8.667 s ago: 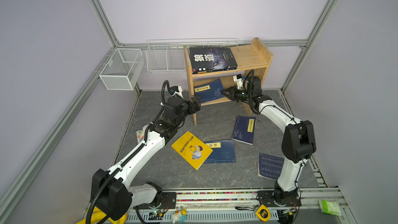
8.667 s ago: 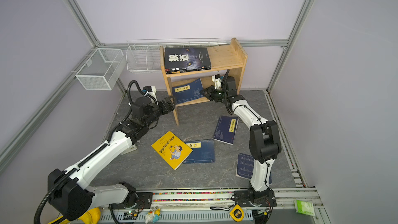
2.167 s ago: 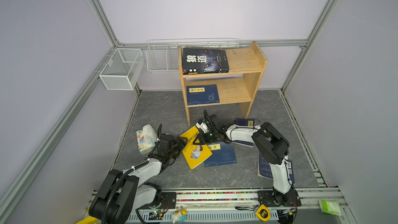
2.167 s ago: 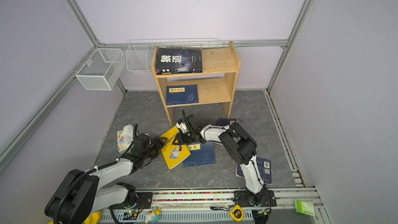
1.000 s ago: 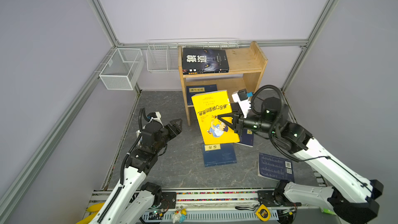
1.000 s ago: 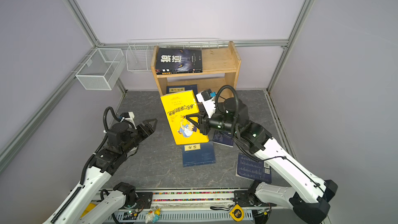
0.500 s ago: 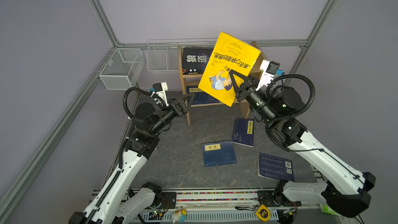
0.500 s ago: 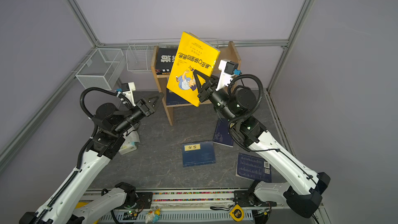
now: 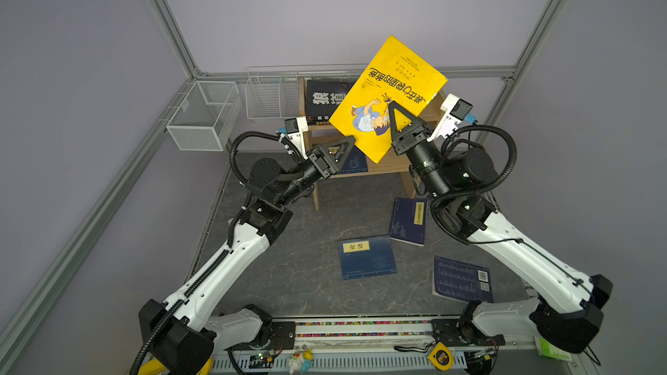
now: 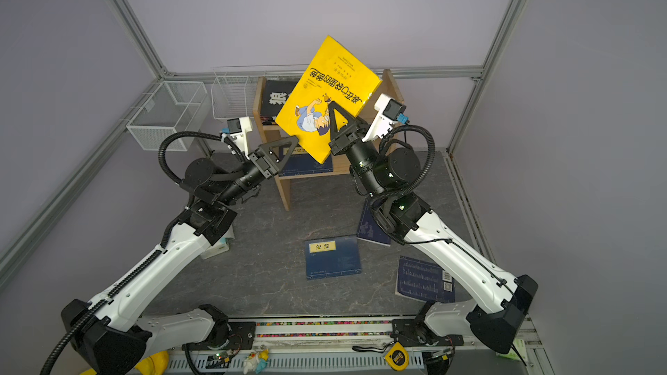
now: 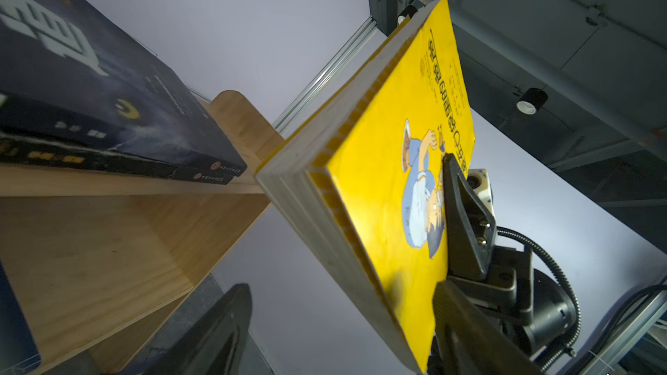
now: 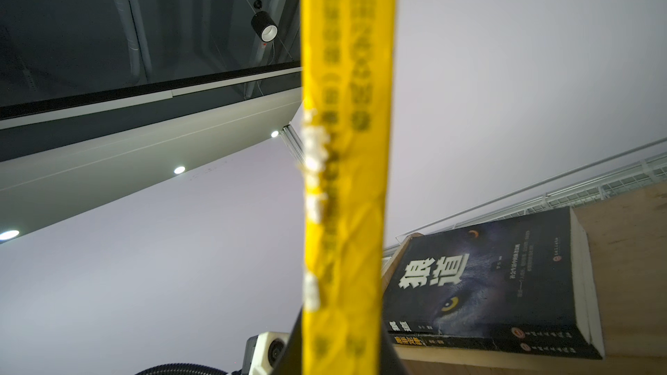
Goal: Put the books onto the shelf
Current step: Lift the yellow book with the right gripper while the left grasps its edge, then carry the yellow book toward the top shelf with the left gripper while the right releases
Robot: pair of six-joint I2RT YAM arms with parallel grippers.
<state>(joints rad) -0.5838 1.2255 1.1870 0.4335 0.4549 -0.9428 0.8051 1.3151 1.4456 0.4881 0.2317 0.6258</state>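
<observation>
My right gripper is shut on the yellow book. It holds the book tilted, high in front of the pine shelf. Two black books lie stacked on the top tier. A navy book lies on the lower tier. My left gripper is open beside the yellow book's lower corner; contact is unclear.
Three navy books lie on the grey floor in front of the shelf. Two white wire baskets hang at the back left. A small white packet lies under the left arm.
The right arm has lifted the yellow book from low over the floor up to the shelf's top. The left gripper has risen and moved in toward the shelf and the book's lower corner.
</observation>
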